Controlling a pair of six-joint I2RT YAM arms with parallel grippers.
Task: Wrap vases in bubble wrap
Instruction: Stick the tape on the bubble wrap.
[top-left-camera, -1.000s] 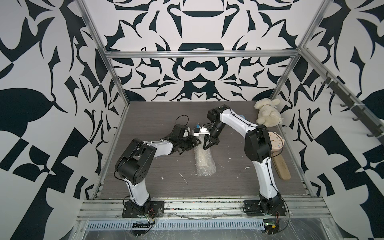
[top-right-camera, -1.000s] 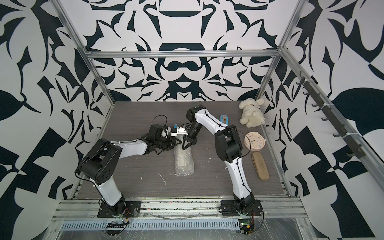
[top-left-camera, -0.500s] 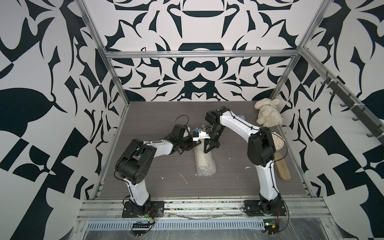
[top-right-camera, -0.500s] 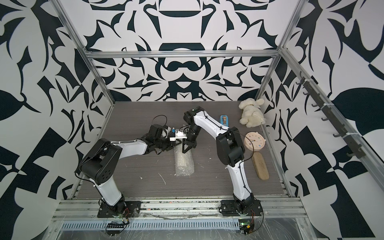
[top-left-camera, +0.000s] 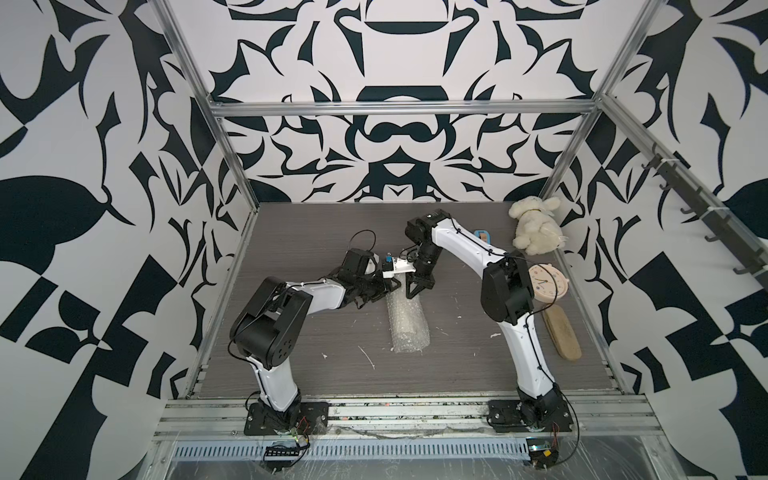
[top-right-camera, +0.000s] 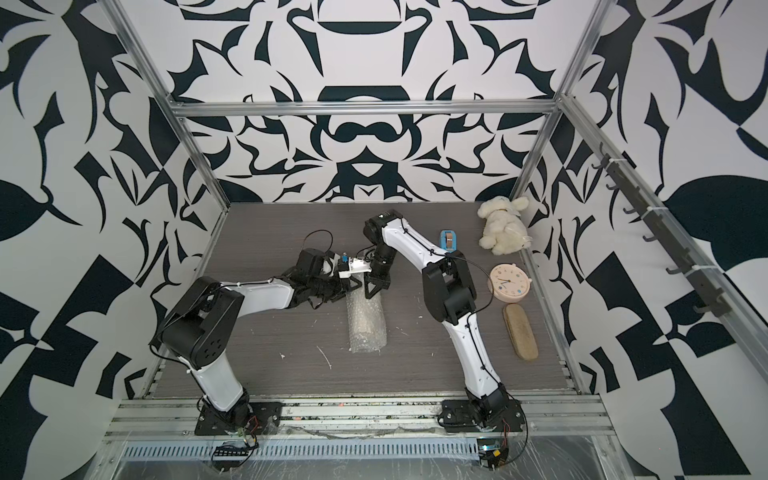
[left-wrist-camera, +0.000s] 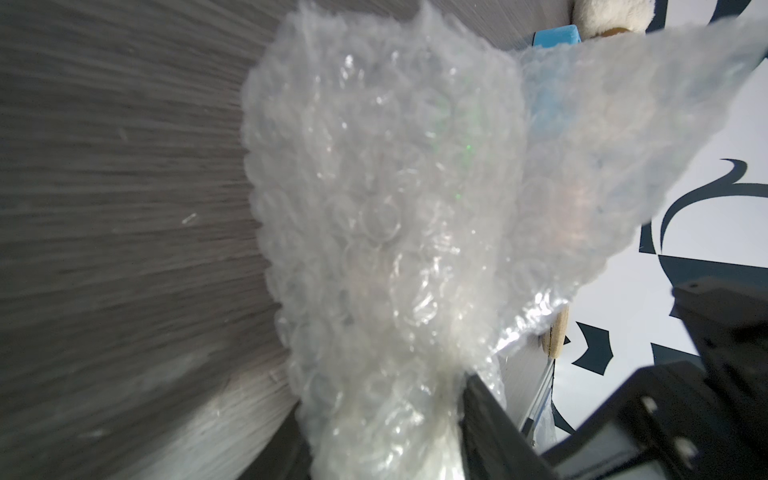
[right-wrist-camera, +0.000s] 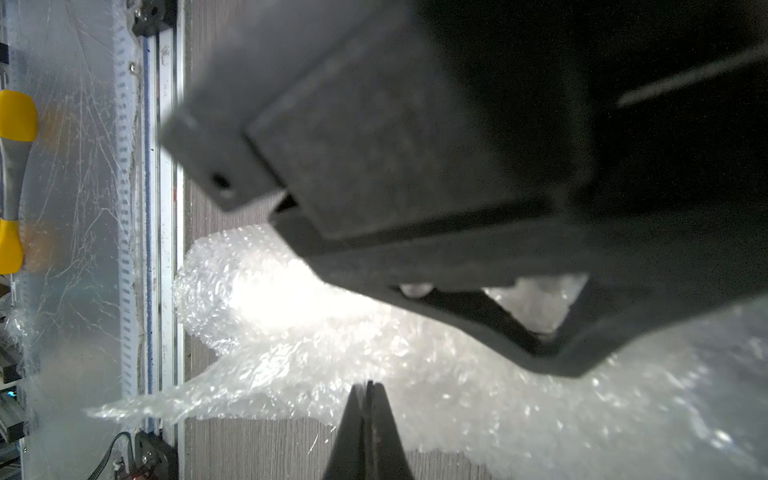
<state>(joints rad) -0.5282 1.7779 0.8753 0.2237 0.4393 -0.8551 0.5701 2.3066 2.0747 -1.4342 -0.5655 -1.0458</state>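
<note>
Moved since a second ago: right arm (top-left-camera: 457, 241) has swung its raised joint a little toward the left arm (top-left-camera: 320, 291). Its tip has barely shifted, and the left arm and the roll lie as they did.
Left gripper (top-left-camera: 391, 286): clamped, jaws part-way apart, on the far end of the bubble wrap (top-left-camera: 407, 324). Its wrist view shows the roll running between the jaws.
Right gripper (top-left-camera: 415, 291): pinched fully shut on nothing, fingertips (right-wrist-camera: 357, 415) just over that same far end, close beside the left one.
Bubble wrap: rolled into a tube lying flat mid-table (top-left-camera: 311, 249), pointing away from the arms' bases. A loose flap (left-wrist-camera: 602, 145) sticks out at the held end.
Vase (top-right-camera: 365, 326): inside the tube, only a pale core showing through.
Done: the rolling looks finished to me, with the body covered.
Left: the ends look untucked and nothing seems to hold the seam. The tape dispenser (top-right-camera: 448, 240) sits well apart, far right.
Bystanders: clock (top-right-camera: 509, 282), plush toy (top-right-camera: 503, 226) and brush (top-right-camera: 520, 332) along the right edge, well apart from the roll.
</note>
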